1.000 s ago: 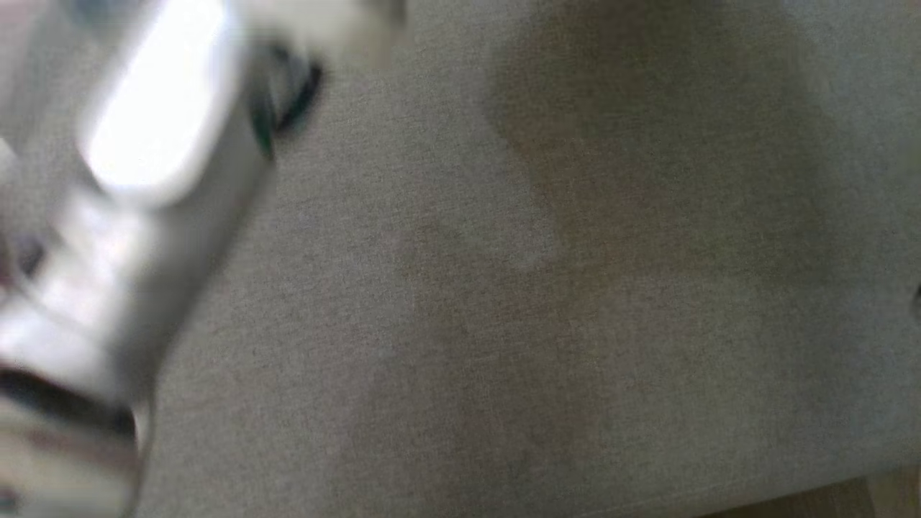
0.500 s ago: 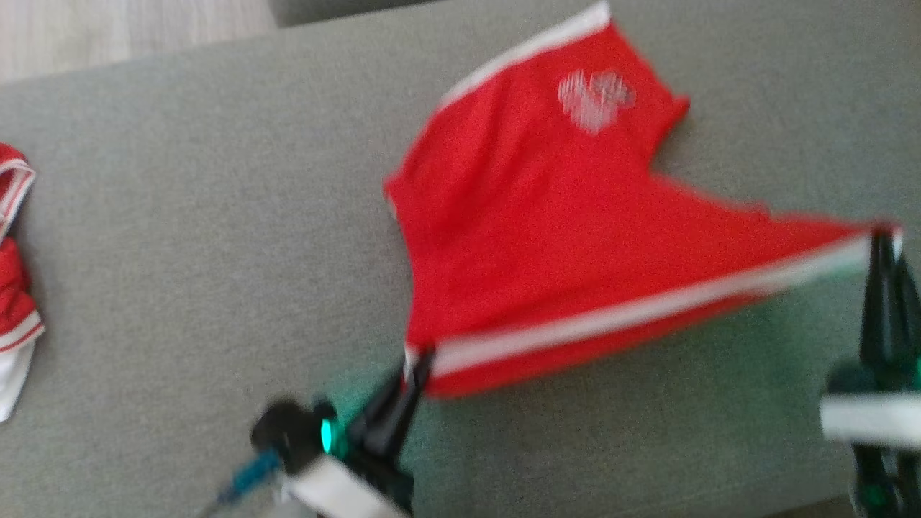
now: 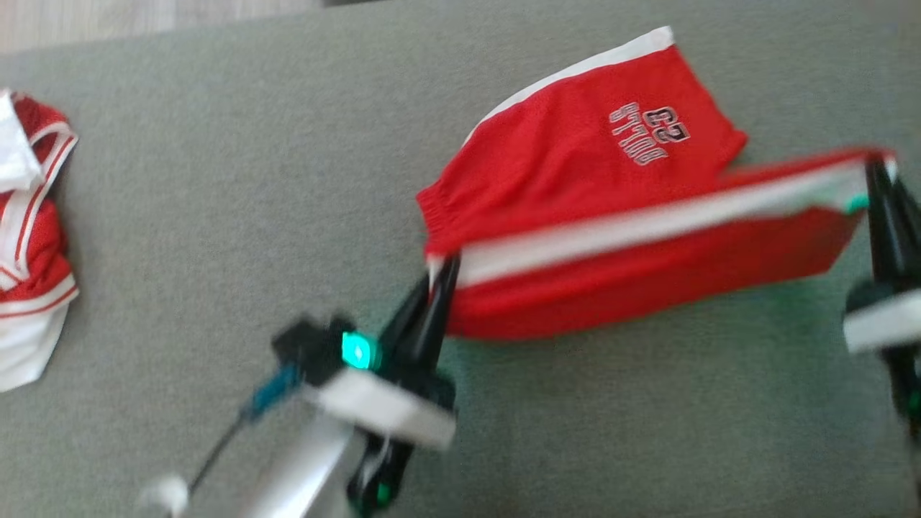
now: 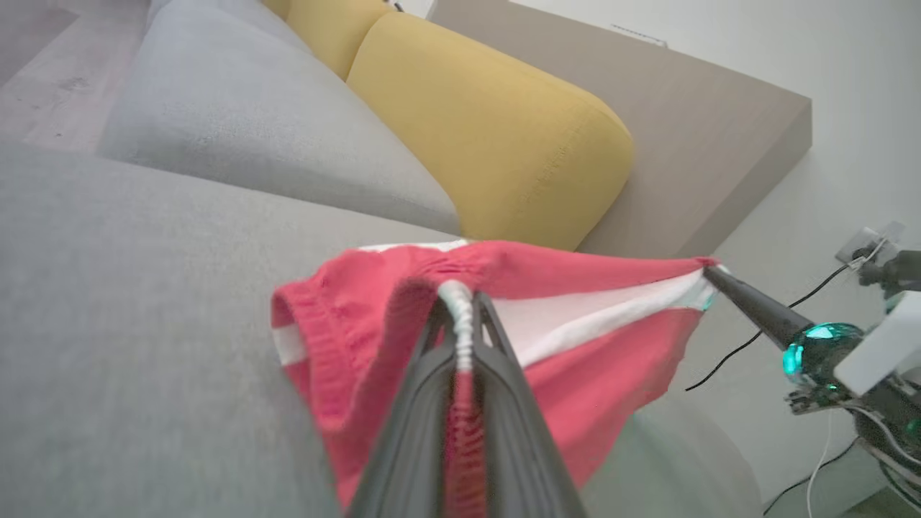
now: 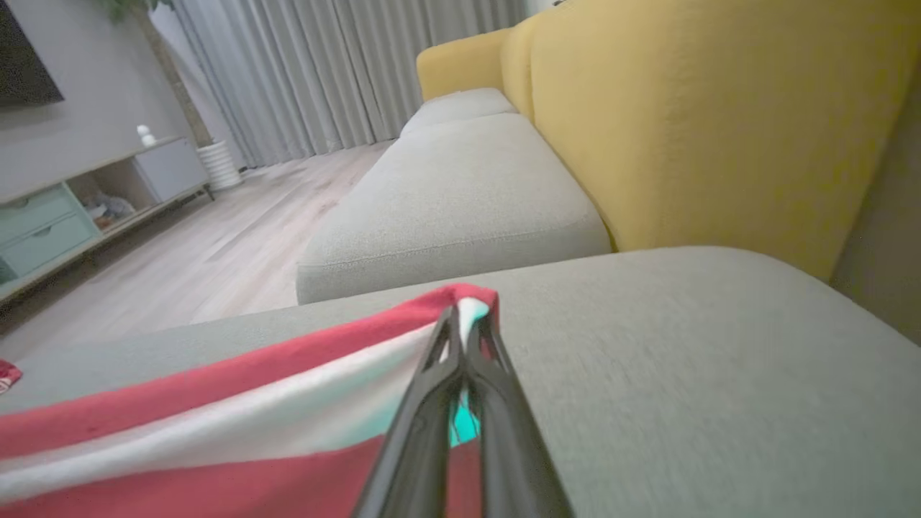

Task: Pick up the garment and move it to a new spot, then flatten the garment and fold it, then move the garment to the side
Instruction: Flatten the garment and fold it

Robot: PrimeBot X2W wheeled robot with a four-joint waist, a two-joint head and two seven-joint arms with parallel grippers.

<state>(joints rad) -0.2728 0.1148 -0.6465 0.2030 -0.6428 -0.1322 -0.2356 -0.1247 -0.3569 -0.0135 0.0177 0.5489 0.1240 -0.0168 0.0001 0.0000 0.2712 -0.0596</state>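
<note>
Two grippers, left (image 3: 439,270) and right (image 3: 876,173), each clamp an end of the red shorts (image 3: 575,165), stretched above the grey sofa cushion (image 3: 216,216).

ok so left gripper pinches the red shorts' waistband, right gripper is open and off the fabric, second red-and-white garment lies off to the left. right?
No: the right gripper is shut on the red shorts, pinching the end of their white stripe; the right wrist view shows it. The left gripper and the second garment are as you say.
</note>
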